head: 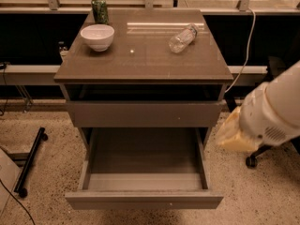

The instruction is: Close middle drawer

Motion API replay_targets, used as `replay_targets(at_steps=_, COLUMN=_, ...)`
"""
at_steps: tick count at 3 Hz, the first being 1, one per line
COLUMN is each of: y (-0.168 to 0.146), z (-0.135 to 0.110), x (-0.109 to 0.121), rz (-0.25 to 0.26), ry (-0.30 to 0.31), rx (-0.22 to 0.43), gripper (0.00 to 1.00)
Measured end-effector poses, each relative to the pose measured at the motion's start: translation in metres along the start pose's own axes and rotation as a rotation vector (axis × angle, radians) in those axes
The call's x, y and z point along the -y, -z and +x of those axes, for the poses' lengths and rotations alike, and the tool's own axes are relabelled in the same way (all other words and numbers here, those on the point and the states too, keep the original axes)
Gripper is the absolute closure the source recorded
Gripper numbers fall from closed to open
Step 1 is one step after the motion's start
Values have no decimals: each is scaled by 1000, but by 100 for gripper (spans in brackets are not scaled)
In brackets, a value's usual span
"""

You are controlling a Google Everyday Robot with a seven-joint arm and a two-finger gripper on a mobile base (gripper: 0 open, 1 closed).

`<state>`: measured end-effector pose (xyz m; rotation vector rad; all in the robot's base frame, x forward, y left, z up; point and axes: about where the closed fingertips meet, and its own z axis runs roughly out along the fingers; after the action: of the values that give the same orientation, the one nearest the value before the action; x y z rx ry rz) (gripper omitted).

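The middle drawer (143, 200) is pulled far out at the bottom of the grey-brown cabinet. Its slim plain face is nearest the camera, and its long shallow tray (145, 158) holds nothing. Above it a same-coloured drawer with a taller face (143, 114) is shut. My white arm (274, 109) with its yellowish end cover (232, 136) shows. It is at the right, beside the cabinet's right side at the height of the open tray and apart from it. My gripper itself is in view.
On the cabinet top (150, 64) stand a white bowl (97, 36) and a green can (99, 9), and a clear plastic bottle (182, 38) lies on its side. A black office-chair base (253, 159) is on the floor at the right. A black stand leg (29, 161) is at the left.
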<state>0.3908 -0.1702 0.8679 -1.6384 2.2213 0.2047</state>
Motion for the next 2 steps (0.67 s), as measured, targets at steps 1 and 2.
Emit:
replay_targets(at_steps=1, y=-42, z=12, x=-11, rz=-29, ry=-48, rx=44, gripper=100)
replay_targets(at_steps=2, y=-42, z=12, x=-11, rz=-29, ry=-48, rx=44, gripper=100)
